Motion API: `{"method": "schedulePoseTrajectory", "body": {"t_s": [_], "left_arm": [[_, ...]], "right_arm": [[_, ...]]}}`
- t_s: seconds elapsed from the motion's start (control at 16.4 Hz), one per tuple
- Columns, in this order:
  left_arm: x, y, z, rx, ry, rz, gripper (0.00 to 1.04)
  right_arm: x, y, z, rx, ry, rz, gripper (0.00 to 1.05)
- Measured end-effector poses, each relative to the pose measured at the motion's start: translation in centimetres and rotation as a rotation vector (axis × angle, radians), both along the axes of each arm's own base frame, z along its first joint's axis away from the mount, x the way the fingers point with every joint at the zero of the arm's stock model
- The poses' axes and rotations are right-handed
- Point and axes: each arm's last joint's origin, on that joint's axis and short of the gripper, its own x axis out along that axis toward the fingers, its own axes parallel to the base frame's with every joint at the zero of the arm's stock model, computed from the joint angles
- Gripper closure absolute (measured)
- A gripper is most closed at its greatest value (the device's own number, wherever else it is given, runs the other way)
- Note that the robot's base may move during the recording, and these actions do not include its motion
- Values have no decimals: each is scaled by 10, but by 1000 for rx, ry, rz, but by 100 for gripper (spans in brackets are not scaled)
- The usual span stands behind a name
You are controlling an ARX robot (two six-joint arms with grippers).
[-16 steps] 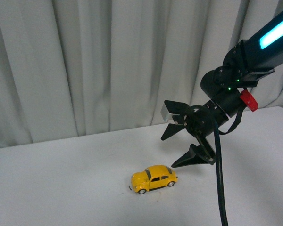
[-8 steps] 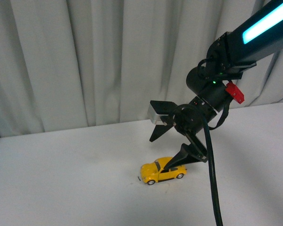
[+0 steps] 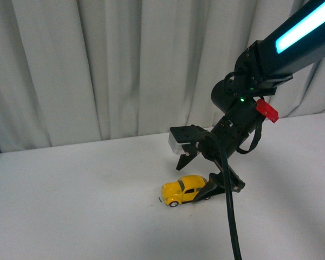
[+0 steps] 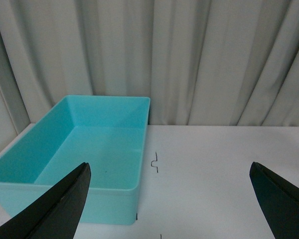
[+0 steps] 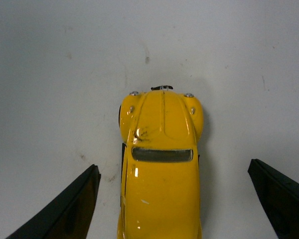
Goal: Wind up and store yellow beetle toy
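Toy position: the yellow beetle toy [image 3: 185, 189] is seen standing on its wheels on the white table [image 3: 70, 206]. It is straddled, untouched, by the spread fingers of the right gripper [image 3: 190, 183]. The left gripper [image 4: 169, 167] is likewise held apart and empty, facing a teal bin [image 4: 114, 199]. The body is judged light, rigid, glossy and probably slippery. A grip across the door sides is preferred, with the wheels left free for winding.

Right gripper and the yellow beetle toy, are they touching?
Apart. In the right wrist view the right gripper is open around the yellow beetle toy, with bare table showing between its fingers and the toy's sides.
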Motion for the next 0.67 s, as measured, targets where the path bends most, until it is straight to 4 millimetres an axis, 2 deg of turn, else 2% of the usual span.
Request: {"method": "schedulePoseTrajectory", "body": {"t_s": [0.12, 0.3, 0.43, 0.67], "left_arm": [[0, 0, 0, 0, 0, 0, 7], [0, 0, 0, 0, 0, 0, 7], [0, 0, 0, 0, 0, 0, 7], [0, 0, 0, 0, 0, 0, 7]], "right_arm": [[0, 6, 0, -2, 7, -1, 27], [-4, 5, -6, -22, 37, -24, 58], [-6, 5, -3, -36, 44, -42, 64], [-8, 4, -3, -41, 54, -63, 64]]}}
